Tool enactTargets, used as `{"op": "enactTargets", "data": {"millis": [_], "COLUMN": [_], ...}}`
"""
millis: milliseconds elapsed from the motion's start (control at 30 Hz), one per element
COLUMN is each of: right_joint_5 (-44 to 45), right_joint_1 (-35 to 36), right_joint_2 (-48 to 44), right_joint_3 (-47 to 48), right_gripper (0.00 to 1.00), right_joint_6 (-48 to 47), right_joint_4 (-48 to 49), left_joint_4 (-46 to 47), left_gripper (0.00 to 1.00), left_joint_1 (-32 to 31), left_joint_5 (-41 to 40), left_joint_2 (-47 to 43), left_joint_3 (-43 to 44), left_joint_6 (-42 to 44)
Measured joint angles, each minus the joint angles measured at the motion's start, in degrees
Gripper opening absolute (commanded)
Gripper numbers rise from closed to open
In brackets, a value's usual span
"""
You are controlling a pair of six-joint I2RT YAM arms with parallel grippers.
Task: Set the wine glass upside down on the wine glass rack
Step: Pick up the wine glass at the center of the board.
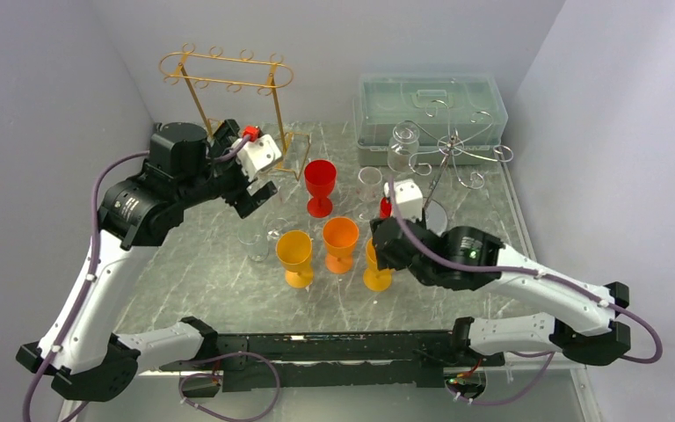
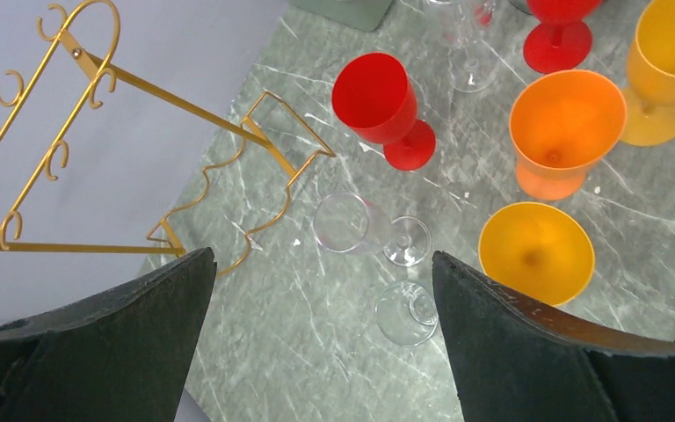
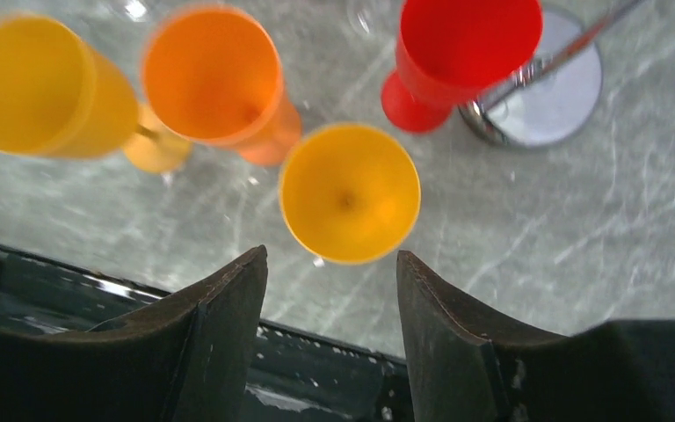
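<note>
Two clear wine glasses stand on the marble table (image 1: 211, 281) below my left gripper (image 2: 322, 257): one (image 2: 406, 312) just inside the right finger, the other (image 2: 343, 221) a little farther off. That gripper (image 1: 255, 198) is open and empty, hovering near the foot of the gold wine glass rack (image 1: 228, 75). A silver wire rack (image 1: 457, 154) at the back right carries one clear glass (image 1: 402, 145) hanging upside down. My right gripper (image 3: 330, 257) is open and empty above a yellow goblet (image 3: 350, 192), which sits just past the fingertips.
Coloured goblets crowd the middle: red (image 1: 320, 185), orange (image 1: 340, 242) and yellow (image 1: 294, 255), with another clear glass (image 1: 369, 185) behind them. A lidded clear box (image 1: 431, 105) sits at the back. The gold rack's base (image 2: 255, 167) lies close to the left fingers.
</note>
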Motion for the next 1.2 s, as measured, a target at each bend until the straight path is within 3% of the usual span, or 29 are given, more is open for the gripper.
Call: {"op": "enactTargets", "data": {"millis": [300, 700, 867, 967, 1133, 1200], "right_joint_5": [1.31, -3.06, -5.29, -6.4, -7.93, -8.48], "right_joint_1": [-0.31, -13.51, -15.04, -15.04, -15.02, -15.02], "right_joint_2": [-6.12, -9.46, -9.55, -8.66, -8.13, -9.64], "right_joint_3": [-17.25, -26.69, -26.84, -27.41, -29.86, -30.08], "right_gripper": [0.5, 0.45, 0.39, 0.31, 0.04, 0.0], "right_joint_6": [8.94, 6.4, 4.92, 4.55, 4.74, 4.7], "right_joint_4": [0.11, 13.22, 16.24, 17.79, 18.14, 17.29], "left_joint_4": [-3.72, -6.95, -6.95, -6.95, -6.88, -6.82], "left_gripper": [0.99, 1.0, 1.0, 0.99, 0.99, 0.99], "left_joint_1": [0.0, 0.0, 0.0, 0.0, 0.0, 0.0], "left_joint_5": [3.28, 7.04, 7.39, 8.04, 10.27, 11.74], "left_joint_2": [-1.42, -1.38, -1.38, -1.38, -1.38, -1.38], "left_joint_3": [0.0, 0.0, 0.0, 0.0, 0.0, 0.0], "left_joint_6": [0.87, 1.27, 1.46, 1.36, -0.22, -1.49]}}
